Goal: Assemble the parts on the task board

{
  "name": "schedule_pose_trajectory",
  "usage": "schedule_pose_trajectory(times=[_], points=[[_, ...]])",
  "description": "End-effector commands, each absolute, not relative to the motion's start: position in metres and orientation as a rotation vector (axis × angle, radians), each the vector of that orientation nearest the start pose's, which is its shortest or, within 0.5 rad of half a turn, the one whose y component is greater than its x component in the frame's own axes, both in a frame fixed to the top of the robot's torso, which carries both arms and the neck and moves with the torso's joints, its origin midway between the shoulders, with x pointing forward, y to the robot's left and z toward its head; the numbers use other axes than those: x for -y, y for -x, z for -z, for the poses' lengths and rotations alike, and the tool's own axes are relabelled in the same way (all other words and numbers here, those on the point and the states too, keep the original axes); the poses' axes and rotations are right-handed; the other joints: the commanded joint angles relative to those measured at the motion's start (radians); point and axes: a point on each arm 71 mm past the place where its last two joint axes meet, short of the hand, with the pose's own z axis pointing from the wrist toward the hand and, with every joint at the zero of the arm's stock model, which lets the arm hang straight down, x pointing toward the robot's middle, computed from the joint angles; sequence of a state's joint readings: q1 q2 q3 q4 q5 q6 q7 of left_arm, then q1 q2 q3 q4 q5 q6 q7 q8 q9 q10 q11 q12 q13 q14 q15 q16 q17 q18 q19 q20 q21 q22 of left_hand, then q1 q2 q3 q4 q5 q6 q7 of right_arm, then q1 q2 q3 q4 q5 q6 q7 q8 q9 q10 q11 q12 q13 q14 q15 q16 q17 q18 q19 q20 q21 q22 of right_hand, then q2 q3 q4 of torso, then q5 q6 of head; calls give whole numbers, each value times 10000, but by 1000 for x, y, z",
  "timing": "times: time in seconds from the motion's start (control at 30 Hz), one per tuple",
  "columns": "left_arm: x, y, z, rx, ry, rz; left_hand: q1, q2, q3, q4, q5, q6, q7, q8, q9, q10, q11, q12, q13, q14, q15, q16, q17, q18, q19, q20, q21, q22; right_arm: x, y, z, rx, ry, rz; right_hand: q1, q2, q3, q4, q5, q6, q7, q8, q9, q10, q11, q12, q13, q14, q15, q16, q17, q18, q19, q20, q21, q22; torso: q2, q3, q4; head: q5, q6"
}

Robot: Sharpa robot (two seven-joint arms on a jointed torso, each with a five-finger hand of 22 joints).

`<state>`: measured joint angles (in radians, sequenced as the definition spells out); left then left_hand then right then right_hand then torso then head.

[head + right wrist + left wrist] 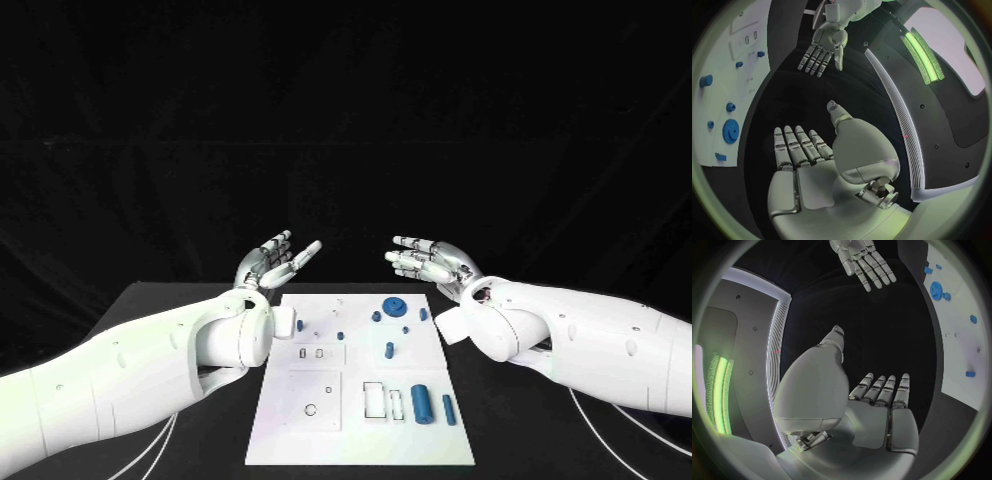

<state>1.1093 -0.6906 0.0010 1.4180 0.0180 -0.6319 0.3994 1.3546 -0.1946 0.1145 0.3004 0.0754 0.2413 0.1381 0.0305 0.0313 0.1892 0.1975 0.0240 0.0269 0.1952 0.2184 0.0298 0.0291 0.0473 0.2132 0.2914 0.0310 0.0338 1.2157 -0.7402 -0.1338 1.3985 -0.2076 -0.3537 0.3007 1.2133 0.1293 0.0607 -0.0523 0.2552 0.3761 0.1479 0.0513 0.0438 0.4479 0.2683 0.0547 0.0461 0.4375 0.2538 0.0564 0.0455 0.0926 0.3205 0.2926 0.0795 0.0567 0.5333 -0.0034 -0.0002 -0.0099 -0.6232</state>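
Observation:
The white task board (325, 440) lies in the middle of the black table, with small blue parts on it. A blue gear (392, 306) sits near its far edge, and a blue cylinder (421, 403) and a slim blue pin (449, 407) lie near its right front. My left hand (277, 259) hovers past the board's far left corner, fingers spread, holding nothing. My right hand (428, 261) floats beyond the far right corner, also empty with fingers apart. In the wrist views each hand (879, 405) (811, 160) shows an empty palm, with the board (961, 355) (736, 75) beside it.
Several other small blue parts (389, 349) are scattered over the board's far half. Dark outlined slots (374, 398) mark its near half. Black table (534, 430) surrounds the board, with a black curtain behind. Thin cables (635, 430) run by the table's front corners.

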Motion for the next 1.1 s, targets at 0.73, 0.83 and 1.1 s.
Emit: schedule_pose_trajectory(times=[0.73, 0.83, 1.1], points=[[-211, -471, 167, -13677, 11390, 14866, 895, 1245, 498, -386, -138, 6397, 882, 1467, 455, 7380, -128, 1498, 437, 7875, -701, 1563, 889, 1364, 5916, -79, 2599, 994, 201, -511, 177, -16020, 184, -9049, 808, -1149, 748, -1477, 409, 6245, 563, 440, 229, 6788, -1228, 380, 196, 7392, -1527, 892, 403, 923, 5792, -726, 2721, 1042, 800, 73, -104, 54, 24], [-209, -465, 162, -13746, 11316, 15006, 940, 1248, 483, -408, -138, 6555, 836, 1460, 455, 7639, -195, 1517, 470, 8117, -776, 1605, 971, 1371, 6064, -117, 2708, 1020, 199, -513, 172, -16073, 1062, -8128, 879, -1233, 837, -1600, 406, 6421, 446, 403, 234, 7075, -1347, 312, 221, 7840, -1704, 937, 544, 915, 6319, -943, 3142, 1250, 971, 96, -111, 52, 73], [-205, -454, 149, -13820, 11087, 15379, 971, 1259, 475, -425, -138, 6710, 789, 1468, 460, 7876, -255, 1557, 509, 8268, -833, 1636, 1039, 1373, 6159, -154, 2788, 1038, 189, -517, 163, -15918, 2991, -5813, 716, -1553, 798, -1575, 361, 6897, 103, 463, 272, 7638, -1727, 249, 315, 9735, -2284, 1766, 1399, 915, 7477, -1531, 4324, 1925, 1366, 142, -44, -20, 167]])
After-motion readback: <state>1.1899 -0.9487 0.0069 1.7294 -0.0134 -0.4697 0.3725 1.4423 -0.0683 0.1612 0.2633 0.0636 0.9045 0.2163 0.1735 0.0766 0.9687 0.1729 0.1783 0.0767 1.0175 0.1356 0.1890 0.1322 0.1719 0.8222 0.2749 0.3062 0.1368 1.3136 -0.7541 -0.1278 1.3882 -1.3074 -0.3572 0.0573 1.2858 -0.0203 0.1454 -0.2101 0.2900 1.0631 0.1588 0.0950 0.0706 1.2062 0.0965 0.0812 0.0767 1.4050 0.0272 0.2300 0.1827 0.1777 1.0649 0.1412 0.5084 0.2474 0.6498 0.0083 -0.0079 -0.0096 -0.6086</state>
